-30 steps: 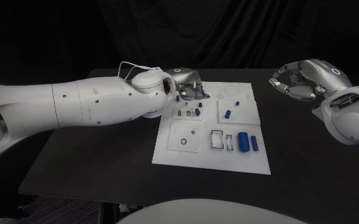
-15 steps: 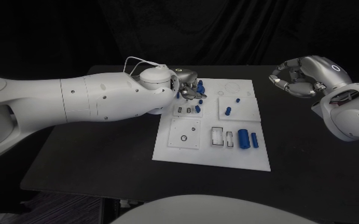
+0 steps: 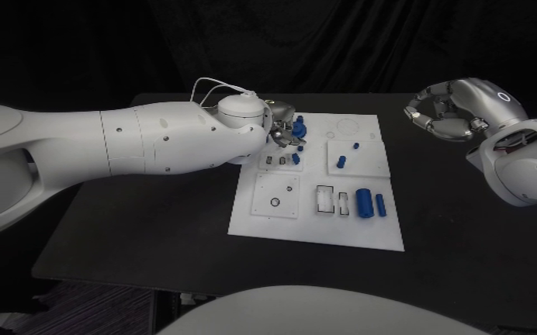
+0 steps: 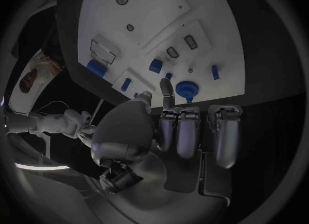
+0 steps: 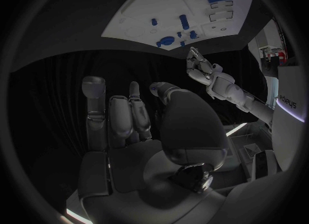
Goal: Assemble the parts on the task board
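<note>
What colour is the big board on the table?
White. The task board shows best in the head view.

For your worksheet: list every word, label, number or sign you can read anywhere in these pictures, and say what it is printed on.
None can be read with certainty.
The task board carries no print.
Small ring marks sit on the left hand and the right hand: not letters.
Dark lettering on a white arm in the right wrist view: too blurred.

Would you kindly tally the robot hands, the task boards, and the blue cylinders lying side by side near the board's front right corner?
Robot hands: 2, the left hand and the right hand
Task board: 1
Blue cylinders there: 2, the wide cylinder and the slim cylinder
Total: 5
</note>
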Tool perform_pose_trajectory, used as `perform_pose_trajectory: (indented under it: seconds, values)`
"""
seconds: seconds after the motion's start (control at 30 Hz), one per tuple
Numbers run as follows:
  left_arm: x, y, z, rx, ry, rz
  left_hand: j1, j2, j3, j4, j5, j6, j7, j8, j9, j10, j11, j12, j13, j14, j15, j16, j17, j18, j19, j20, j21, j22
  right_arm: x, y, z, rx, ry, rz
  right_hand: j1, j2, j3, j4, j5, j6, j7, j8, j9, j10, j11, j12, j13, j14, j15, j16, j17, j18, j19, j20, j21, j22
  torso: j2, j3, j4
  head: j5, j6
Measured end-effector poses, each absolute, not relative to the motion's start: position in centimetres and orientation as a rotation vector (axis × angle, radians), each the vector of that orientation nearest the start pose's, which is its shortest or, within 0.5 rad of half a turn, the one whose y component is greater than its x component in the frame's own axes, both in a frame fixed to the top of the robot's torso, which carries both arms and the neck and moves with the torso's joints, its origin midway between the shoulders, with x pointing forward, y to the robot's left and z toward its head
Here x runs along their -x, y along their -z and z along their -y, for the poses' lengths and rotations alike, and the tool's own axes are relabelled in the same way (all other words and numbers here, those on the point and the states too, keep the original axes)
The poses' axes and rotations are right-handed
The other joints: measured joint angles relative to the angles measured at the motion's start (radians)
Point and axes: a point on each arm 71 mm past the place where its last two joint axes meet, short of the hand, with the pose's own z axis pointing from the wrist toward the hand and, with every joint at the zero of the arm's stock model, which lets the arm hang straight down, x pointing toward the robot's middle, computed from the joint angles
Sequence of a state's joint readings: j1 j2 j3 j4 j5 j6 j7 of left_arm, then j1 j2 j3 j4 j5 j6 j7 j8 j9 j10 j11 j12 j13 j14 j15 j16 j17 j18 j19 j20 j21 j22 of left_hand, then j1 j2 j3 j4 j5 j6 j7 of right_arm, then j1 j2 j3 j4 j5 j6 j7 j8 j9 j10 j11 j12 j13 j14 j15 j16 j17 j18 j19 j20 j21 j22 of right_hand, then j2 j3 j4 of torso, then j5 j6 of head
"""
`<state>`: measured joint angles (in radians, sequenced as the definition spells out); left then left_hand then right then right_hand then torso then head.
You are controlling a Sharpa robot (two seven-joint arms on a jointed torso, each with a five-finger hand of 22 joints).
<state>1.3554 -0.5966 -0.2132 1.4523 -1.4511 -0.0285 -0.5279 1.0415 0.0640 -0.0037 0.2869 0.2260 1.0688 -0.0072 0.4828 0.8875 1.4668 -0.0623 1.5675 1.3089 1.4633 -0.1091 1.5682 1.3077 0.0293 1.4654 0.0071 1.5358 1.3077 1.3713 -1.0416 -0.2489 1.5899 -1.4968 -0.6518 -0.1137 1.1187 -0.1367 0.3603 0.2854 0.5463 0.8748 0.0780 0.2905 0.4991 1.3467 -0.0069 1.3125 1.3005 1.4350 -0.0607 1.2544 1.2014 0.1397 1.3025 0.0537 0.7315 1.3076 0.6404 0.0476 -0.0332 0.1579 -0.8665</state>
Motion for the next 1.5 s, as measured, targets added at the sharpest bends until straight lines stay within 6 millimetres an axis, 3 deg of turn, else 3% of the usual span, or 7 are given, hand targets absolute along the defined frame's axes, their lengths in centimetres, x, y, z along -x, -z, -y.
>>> perform_pose_trajectory:
  seconds: [0.23,0.83,0.87,1.1,1.2,1.5]
  values:
    - [-50.2,19.6,-11.6,-0.276,0.245,-1.973,0.0,0.0,0.006,-0.006,0.013,0.014,0.004,-0.037,-0.017,0.0,0.0,0.0,0.0,0.0,0.0,0.0,0.0,0.0,0.0,0.0,0.0,0.0,-46.9,15.1,28.7,0.103,-0.466,-1.38,0.009,-0.001,0.003,-0.003,0.012,0.0,0.0,0.004,0.002,-0.004,-0.004,-0.007,-0.005,0.0,0.0,0.0,-0.003,0.0,0.0,0.0,0.0,0.0,0.0,-0.0019,0.0008,-0.003,-0.006]
    - [-50.3,20.3,-11.1,-0.279,0.246,-1.982,0.006,-0.006,0.014,-0.011,0.023,0.025,0.007,-0.059,-0.025,0.0,0.0,0.0,0.0,0.0,0.0,0.0,0.0,0.0,0.0,0.0,0.0,0.0,-46.9,15.2,28.6,0.105,-0.468,-1.381,0.009,-0.001,0.011,0.0,0.025,0.0,0.0,0.009,0.007,-0.007,0.0,-0.011,-0.009,0.0,0.0,-0.004,-0.005,0.0,-0.007,0.0,-0.006,0.0,0.0,-0.0051,-0.0001,-0.004,-0.006]
    - [-50.2,20.4,-11.1,-0.279,0.246,-1.984,0.006,-0.006,0.016,-0.01,0.02,0.027,0.006,-0.061,-0.026,0.0,0.0,0.0,0.0,0.0,0.0,0.0,0.0,0.0,0.0,0.0,0.0,0.0,-46.9,15.2,28.6,0.105,-0.468,-1.381,0.009,-0.001,0.011,0.0,0.025,0.0,0.0,0.009,0.006,-0.007,0.0,-0.011,-0.009,0.0,0.0,-0.004,-0.005,0.0,-0.007,0.0,-0.006,0.0,0.0,-0.0051,0.0,-0.004,-0.006]
    - [-50.0,20.9,-11.0,-0.279,0.248,-1.995,-0.027,-0.007,0.003,0.003,-0.088,0.057,0.007,-0.096,-0.027,0.0,0.0,0.0,0.0,0.0,0.0,0.0,0.0,0.0,0.0,0.0,0.0,0.0,-46.9,15.2,28.6,0.105,-0.468,-1.382,0.009,-0.001,0.011,0.0,0.025,-0.003,-0.003,0.009,0.007,-0.007,0.0,-0.011,-0.009,0.0,0.0,-0.004,-0.005,0.0,-0.007,0.0,-0.006,0.0,0.0,-0.0048,0.0002,-0.004,-0.006]
    - [-49.9,21.2,-11.0,-0.278,0.248,-2.0,-0.032,-0.002,-0.002,0.001,-0.1,0.057,0.007,-0.096,-0.026,0.0,0.0,0.0,0.0,0.0,0.0,0.0,0.0,0.0,0.0,0.0,-0.004,0.0,-46.9,15.3,28.6,0.104,-0.468,-1.383,0.009,-0.001,0.011,0.0,0.025,-0.003,-0.003,0.009,0.007,-0.007,0.0,-0.011,-0.009,0.0,0.0,-0.004,-0.005,0.0,-0.007,0.0,-0.006,0.0,-0.001,-0.0046,0.0002,-0.003,-0.006]
    - [-49.7,21.7,-11.0,-0.278,0.248,-2.01,-0.033,-0.001,-0.001,0.001,-0.09,0.057,0.007,-0.102,-0.023,0.0,0.0,0.0,0.0,0.0,0.0,0.0,0.0,0.0,0.0,0.0,-0.004,0.0,-46.9,15.3,28.6,0.104,-0.468,-1.385,0.009,-0.001,0.011,0.0,0.025,-0.003,-0.003,0.009,0.009,-0.007,0.0,-0.011,-0.009,0.0,0.0,-0.004,-0.005,0.0,-0.007,0.0,-0.009,0.0,-0.002,-0.0046,-0.0002,-0.005,-0.006]
